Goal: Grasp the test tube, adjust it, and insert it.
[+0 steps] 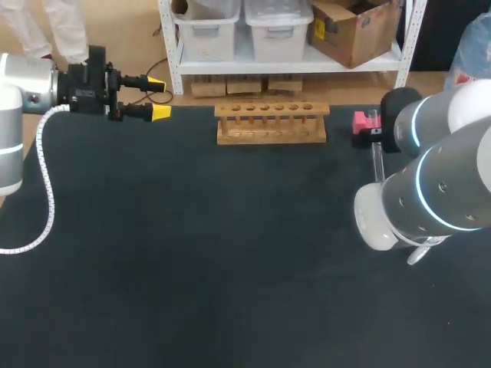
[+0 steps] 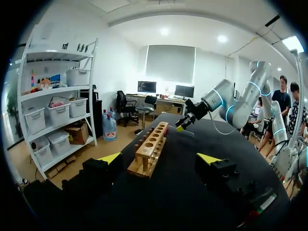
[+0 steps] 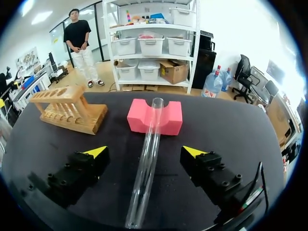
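Right arm bends low over the black counter (image 1: pixel 230 268), right fingers (image 3: pixel 96 153) spread wide astride the clear glass test tube (image 3: pixel 148 144) without touching it, its mouth on a pink foam block (image 3: pixel 171 122). Left arm lies level, left fingers (image 1: pixel 159 113) open and empty, pointing toward the wooden tube rack (image 1: pixel 271 123).

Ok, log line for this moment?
phase: pre-grasp | right gripper: open, either side of test tube | test tube: end on pink foam block | wooden rack: empty | left gripper: open

Room across the worktop (image 1: pixel 192 268)
Rack (image 1: pixel 271 123) and pink block (image 1: pixel 360 121) are crowding its far edge; middle and near edge are lying open.
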Controlling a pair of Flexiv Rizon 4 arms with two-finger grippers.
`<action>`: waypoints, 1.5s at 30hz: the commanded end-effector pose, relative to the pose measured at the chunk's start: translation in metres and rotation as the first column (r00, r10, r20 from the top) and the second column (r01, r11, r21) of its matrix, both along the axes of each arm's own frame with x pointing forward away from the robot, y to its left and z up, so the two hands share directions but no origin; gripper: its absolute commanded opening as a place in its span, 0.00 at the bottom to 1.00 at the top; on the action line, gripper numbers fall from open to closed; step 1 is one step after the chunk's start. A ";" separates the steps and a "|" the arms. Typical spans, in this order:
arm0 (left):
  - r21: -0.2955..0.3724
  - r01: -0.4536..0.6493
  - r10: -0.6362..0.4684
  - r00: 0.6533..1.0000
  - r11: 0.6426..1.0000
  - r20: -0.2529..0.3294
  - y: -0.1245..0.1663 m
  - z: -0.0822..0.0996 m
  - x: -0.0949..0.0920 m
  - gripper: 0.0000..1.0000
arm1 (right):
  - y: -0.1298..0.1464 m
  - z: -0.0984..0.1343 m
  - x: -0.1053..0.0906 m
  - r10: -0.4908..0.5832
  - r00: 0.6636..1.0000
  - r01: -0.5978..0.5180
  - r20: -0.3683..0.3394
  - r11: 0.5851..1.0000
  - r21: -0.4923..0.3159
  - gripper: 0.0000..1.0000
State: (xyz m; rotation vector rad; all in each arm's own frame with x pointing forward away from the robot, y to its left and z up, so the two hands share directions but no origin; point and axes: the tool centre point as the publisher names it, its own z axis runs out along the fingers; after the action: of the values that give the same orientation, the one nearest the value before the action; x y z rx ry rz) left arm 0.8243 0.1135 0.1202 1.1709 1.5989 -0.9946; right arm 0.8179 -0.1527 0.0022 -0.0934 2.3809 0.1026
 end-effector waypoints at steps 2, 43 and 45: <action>-0.002 -0.003 0.003 1.000 1.000 0.004 0.000 -0.001 -0.002 1.00 | 0.001 -0.002 -0.007 -0.015 1.000 0.015 -0.015 1.000 0.015 0.94; -0.002 -0.003 0.003 1.000 1.000 0.004 0.000 -0.001 -0.002 1.00 | -0.003 -0.019 -0.003 -0.018 0.998 0.017 -0.068 1.000 -0.010 0.31; -0.002 -0.003 0.003 1.000 1.000 0.004 0.000 -0.001 -0.002 1.00 | -0.003 -0.018 -0.004 -0.020 0.997 0.020 -0.069 1.000 -0.012 0.24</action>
State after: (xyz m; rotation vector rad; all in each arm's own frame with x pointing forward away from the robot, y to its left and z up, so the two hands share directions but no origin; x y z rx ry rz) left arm 0.8243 0.1135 0.1202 1.1709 1.5989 -0.9946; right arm 0.8149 -0.1558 -0.0179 -0.0734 2.4483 0.0853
